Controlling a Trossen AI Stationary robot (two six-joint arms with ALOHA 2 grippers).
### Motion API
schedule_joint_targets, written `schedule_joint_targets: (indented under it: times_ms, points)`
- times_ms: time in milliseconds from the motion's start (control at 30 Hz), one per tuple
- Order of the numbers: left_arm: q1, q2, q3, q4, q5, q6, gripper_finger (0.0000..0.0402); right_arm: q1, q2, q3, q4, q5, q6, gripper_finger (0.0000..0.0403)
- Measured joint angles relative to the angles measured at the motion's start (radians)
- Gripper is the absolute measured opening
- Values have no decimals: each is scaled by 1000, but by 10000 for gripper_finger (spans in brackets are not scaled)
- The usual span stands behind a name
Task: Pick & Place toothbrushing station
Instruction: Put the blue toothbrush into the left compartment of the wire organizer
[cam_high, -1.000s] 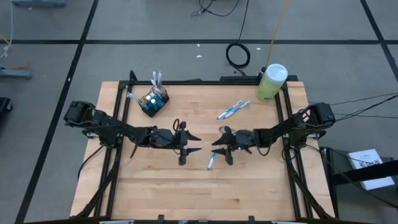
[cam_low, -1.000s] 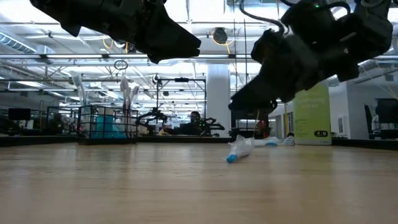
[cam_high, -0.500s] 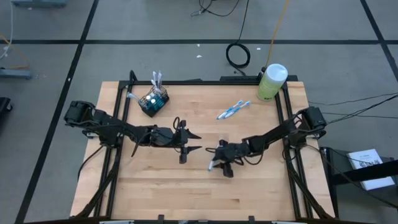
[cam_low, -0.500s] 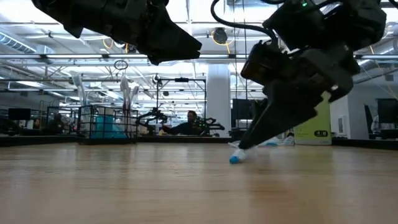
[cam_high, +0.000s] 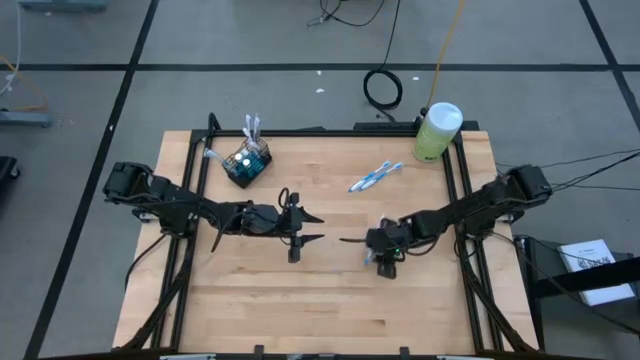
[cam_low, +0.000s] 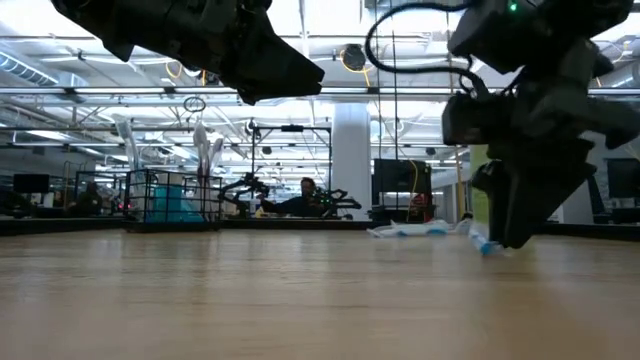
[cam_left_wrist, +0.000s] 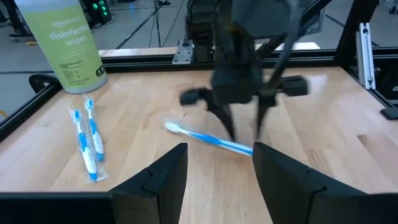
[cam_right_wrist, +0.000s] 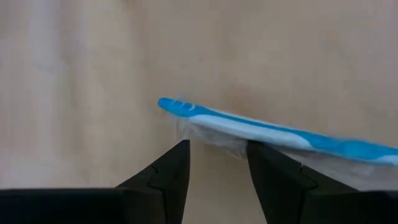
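Right gripper (cam_left_wrist: 244, 127) points down over a blue toothbrush (cam_right_wrist: 267, 132) on the table (cam_high: 420, 300), fingers parted, grasp unclear. Left gripper (cam_high: 318, 228) hovers released. Mesh holder (cam_high: 246, 163) contents blurry.

Count of items on the table: loose toothbrushes, three, comprising one single toothbrush (cam_left_wrist: 208, 137) and one pair (cam_left_wrist: 86, 140). Mesh cup holder (cam_high: 246, 163): one. Wipes canister (cam_high: 436, 132): one.
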Motion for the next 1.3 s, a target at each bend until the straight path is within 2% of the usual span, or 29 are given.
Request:
schedule_joint_targets:
  times_ms: [167,333,500,600,667,700,800,867,1000,1167,1300]
  points:
    - [0,0,0,-3,0,0,186,-24,-47,-2,-202,201,29,155]
    - [0,0,0,-3,0,-1,186,-39,-49,-7,-191,449,-29,155]
    - [0,0,0,-2,0,-1,186,-37,-49,-52,81,462,-193,155]
    - [0,0,0,-3,0,-2,186,-40,-49,-86,250,378,-264,155]
    - [0,0,0,-3,0,-2,186,-42,-49,-99,299,355,-300,155]
    - [0,0,0,-3,0,-2,186,-43,-49,-102,306,383,-300,155]
    - [0,0,0,-2,0,-2,186,-64,-49,-107,307,559,-232,155]
    - [0,0,0,-2,0,-2,186,-87,-49,-108,308,609,-181,155]
    - [0,0,0,-2,0,-2,186,-141,-28,-108,310,529,-137,155]
    - [0,0,0,-2,0,-2,186,-174,32,-109,313,307,-113,155]
    - [0,0,0,-1,0,-2,186,-171,31,-105,290,159,-31,155]
